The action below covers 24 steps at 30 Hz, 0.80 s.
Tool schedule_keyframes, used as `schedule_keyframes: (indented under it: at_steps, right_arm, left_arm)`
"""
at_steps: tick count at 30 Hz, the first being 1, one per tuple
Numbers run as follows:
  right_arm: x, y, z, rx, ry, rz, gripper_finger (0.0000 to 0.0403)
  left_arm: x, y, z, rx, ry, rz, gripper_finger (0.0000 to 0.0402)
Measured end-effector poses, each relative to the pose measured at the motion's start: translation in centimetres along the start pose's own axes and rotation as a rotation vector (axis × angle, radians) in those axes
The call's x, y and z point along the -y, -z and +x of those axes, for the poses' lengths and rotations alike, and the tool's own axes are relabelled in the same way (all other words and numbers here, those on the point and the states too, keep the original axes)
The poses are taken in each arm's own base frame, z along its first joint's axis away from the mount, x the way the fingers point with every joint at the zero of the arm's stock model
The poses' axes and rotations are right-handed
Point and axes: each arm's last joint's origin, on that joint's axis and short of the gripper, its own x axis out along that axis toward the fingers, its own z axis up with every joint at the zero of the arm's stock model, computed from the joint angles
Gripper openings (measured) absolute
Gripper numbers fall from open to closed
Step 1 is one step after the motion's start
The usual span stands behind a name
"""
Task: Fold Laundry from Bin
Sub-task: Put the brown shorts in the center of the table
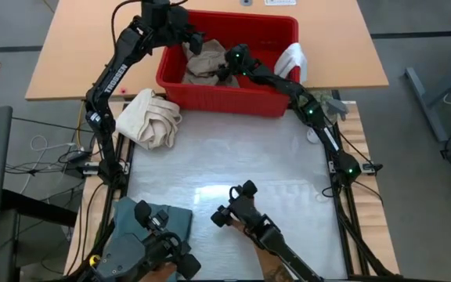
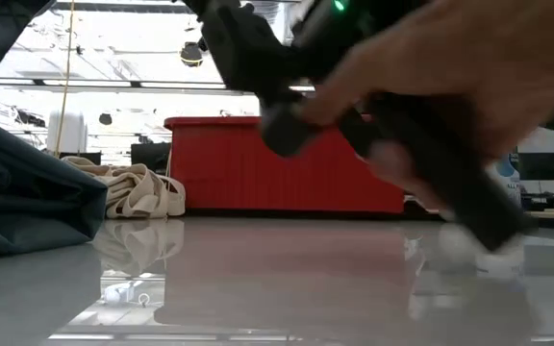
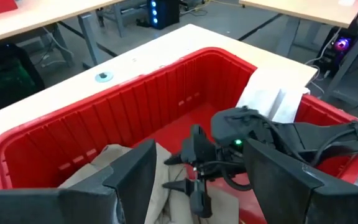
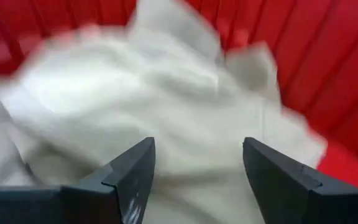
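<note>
We see both tools over the red bin (image 1: 229, 90), which stands at the far end of the desk (image 1: 233, 168). The left tool (image 1: 196, 41) hovers above the bin's left part with its fingers spread and nothing between them. The right tool (image 4: 197, 163) reaches down into the bin, fingers (image 4: 132, 171) parted, just above the tan khaki trousers (image 1: 204, 63) lying crumpled on the bin's floor; it grips nothing. A white towel (image 1: 294, 61) hangs over the bin's right rim. Just beside the bin's left corner, on the desk, lies a cream canvas bundle (image 1: 149, 117). At the near left corner of the desk rests a folded teal-green garment (image 1: 171, 222). A person's hand (image 2: 450, 58) shows blurred, close to the low camera.
</note>
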Motion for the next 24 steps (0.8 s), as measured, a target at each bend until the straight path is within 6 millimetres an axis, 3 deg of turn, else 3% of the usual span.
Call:
schedule_keyframes:
  at_steps: [4,10,13,17,21,24]
  right_arm:
    - [0.7,1.4,-0.1,-0.135,-0.001,-0.026,0.0269]
    - [2.0,2.2,0.3,-0.149,0.011,0.006,0.0256]
    - [2.2,2.2,0.3,-0.148,0.009,0.006,0.0194]
    - [1.7,2.2,0.3,-0.147,-0.03,-0.049,0.004]
    - [0.8,0.9,-0.2,-0.101,-0.046,-0.139,0.0016]
    - [0.9,-2.2,-1.8,-0.006,-0.033,-0.162,0.0016]
  left_arm:
    - [0.0,0.0,0.0,0.003,0.0,0.0,0.0231]
    - [0.0,-0.2,0.0,0.016,0.0,0.001,0.0231]
    - [0.0,-0.2,0.0,0.016,0.0,-0.001,0.0231]
    - [0.0,-0.2,0.0,0.016,0.0,-0.011,0.0231]
    - [0.0,-0.2,0.0,0.016,0.0,-0.013,0.0231]
    - [0.0,-0.2,0.0,0.016,0.0,-0.013,0.0231]
